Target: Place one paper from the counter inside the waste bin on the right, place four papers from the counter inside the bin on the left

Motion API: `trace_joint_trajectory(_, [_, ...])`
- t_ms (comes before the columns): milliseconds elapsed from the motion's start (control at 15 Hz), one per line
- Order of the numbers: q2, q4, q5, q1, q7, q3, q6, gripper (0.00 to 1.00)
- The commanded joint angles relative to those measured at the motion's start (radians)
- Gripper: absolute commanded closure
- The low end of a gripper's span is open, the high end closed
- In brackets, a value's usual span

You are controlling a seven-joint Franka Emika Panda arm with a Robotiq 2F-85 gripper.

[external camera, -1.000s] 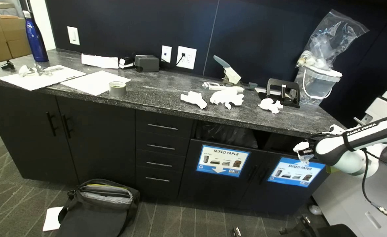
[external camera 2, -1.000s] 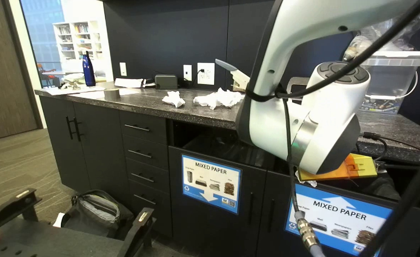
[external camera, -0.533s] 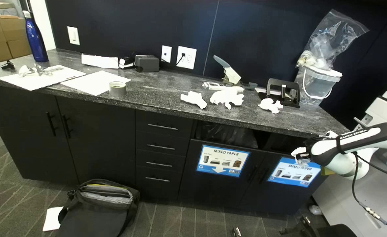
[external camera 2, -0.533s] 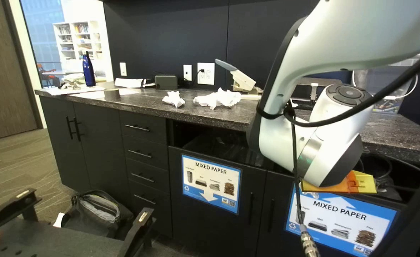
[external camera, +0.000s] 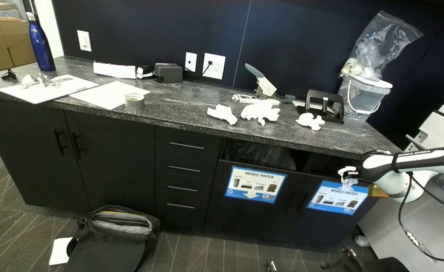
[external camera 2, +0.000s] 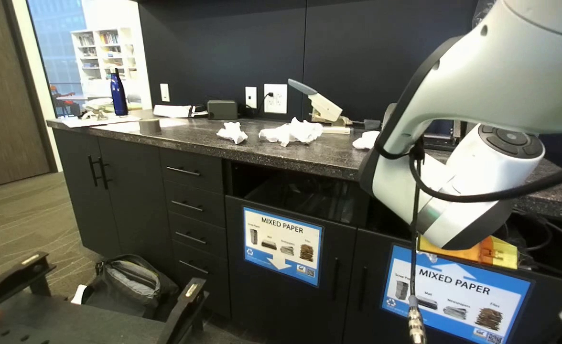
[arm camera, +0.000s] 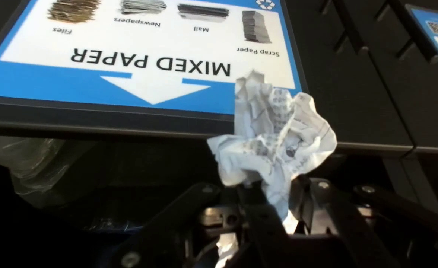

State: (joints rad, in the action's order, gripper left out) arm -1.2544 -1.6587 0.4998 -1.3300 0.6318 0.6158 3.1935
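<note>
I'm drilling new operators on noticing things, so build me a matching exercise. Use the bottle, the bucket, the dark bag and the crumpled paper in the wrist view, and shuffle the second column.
Column one
1. bottle
2. bucket
3. dark bag
4. crumpled paper in the wrist view

Column two
A. on the floor, its mouth open
B. gripped by the pincer
C. blue, upright on the counter
D. see-through

Right pairs: 1-C, 2-D, 3-A, 4-B
</note>
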Motion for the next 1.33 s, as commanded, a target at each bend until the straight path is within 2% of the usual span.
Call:
trace_joint_trajectory(0, [-0.097, 0.088, -0.032, -0.043, 0.037, 0.071, -0.009, 0.90])
trace_joint_trajectory(200, [-0.136, 0.096, 0.010, -0.092, 0.137, 0.120, -0.059, 0.90])
trace_joint_trajectory(333, [-0.171, 0.118, 0.013, -0.130, 0.251, 0.175, -0.121, 0.90])
trace_joint_trajectory(467, [-0.201, 0.152, -0.027, -0.152, 0.353, 0.228, -0.178, 0.90])
trace_joint_trajectory(600, [-0.203, 0.187, -0.083, -0.145, 0.429, 0.247, -0.233, 0.90])
trace_joint_trajectory(800, [-0.193, 0.237, -0.183, -0.112, 0.507, 0.230, -0.289, 0.90])
trace_joint_trajectory(1067, [-0.179, 0.298, -0.276, -0.028, 0.562, 0.144, -0.333, 0.90])
trace_joint_trajectory(1267, [-0.197, 0.344, -0.338, 0.025, 0.578, 0.123, -0.312, 0.90])
